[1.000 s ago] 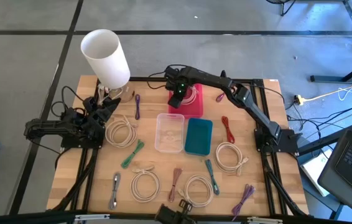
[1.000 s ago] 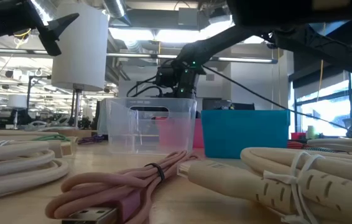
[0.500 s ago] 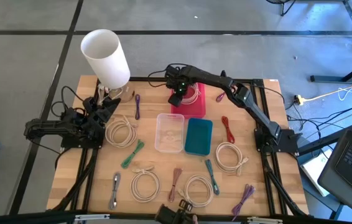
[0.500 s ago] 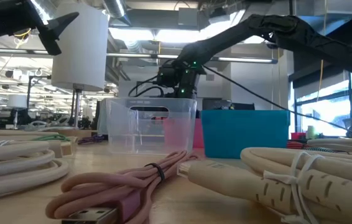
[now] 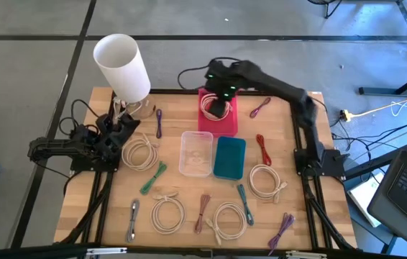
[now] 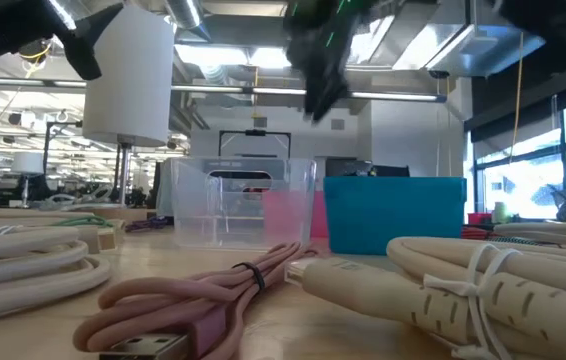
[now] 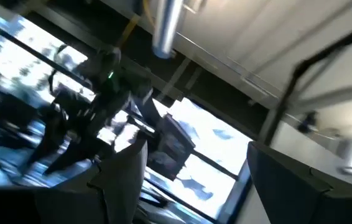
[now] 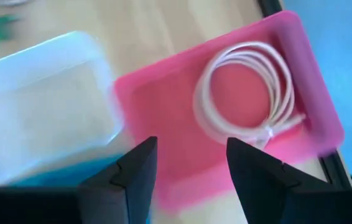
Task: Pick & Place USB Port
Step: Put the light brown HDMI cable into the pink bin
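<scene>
A white coiled cable (image 8: 247,93) lies flat on the floor of the pink bin (image 5: 225,124), at the table's far middle; the high view shows it too (image 5: 213,106). My right gripper (image 8: 191,146) hovers open above this bin, with nothing between its fingers. In the high view it is over the bin's far end (image 5: 221,91), and in the low view it is high up and blurred (image 6: 323,70). My left gripper (image 5: 123,124) waits at the table's left, open (image 7: 194,155) and tipped up toward the ceiling.
A clear bin (image 5: 196,152) and a teal bin (image 5: 229,157) stand side by side just nearer than the pink one. A white cylinder (image 5: 122,66) stands at the far left. Coiled and bundled cables lie around: white (image 5: 140,152), white (image 5: 264,180), red (image 5: 263,149), green (image 5: 153,178).
My right gripper has risen from low inside the pink bin and drawn back toward the table's far edge and a little right. The white cable stays behind, coiled in the bin.
</scene>
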`<state>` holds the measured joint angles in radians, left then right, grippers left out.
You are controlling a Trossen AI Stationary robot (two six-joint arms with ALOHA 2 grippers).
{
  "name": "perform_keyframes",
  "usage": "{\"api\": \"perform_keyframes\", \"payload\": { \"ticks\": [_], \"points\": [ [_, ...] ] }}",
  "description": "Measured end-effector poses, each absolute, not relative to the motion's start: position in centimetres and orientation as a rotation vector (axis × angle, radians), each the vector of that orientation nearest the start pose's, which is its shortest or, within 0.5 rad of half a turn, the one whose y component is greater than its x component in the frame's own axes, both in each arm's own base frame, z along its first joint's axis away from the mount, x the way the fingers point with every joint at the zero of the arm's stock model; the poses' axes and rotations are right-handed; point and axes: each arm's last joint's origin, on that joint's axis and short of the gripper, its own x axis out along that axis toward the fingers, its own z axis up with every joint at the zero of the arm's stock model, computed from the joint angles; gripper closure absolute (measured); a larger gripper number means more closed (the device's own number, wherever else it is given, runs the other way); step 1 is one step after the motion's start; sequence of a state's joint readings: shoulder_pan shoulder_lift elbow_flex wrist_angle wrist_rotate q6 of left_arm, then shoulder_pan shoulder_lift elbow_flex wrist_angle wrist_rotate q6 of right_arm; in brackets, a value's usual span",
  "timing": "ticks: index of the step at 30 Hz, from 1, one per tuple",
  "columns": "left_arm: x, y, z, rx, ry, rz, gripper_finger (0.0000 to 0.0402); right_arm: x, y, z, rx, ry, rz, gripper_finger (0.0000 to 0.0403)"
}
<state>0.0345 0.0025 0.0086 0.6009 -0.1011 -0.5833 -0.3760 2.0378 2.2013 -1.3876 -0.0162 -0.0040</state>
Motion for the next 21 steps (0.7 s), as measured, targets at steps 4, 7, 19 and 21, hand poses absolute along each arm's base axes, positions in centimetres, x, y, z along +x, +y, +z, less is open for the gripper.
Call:
{"api": "perform_keyframes", "payload": {
  "ticks": [4,7,19,21],
  "points": [
    [8.1,0.3,21.9,-0.637,-0.584,-0.139,0.0132,33.8,-10.1,40.1,0.230,1.140,-0.285,0.0206],
    [8.4,0.4,21.5,-0.710,-0.517,-0.137,0.0132,31.1,-7.2,43.0,0.223,1.067,-0.356,0.0206],
    [9.4,0.2,30.4,-0.516,-0.147,-0.051,0.0155,23.5,-3.1,48.4,0.146,0.776,-0.794,0.0205],
    [9.6,0.2,32.3,-0.475,-0.060,-0.028,0.0159,23.3,-3.1,48.5,0.144,0.769,-0.797,0.0205]
  ]
}}
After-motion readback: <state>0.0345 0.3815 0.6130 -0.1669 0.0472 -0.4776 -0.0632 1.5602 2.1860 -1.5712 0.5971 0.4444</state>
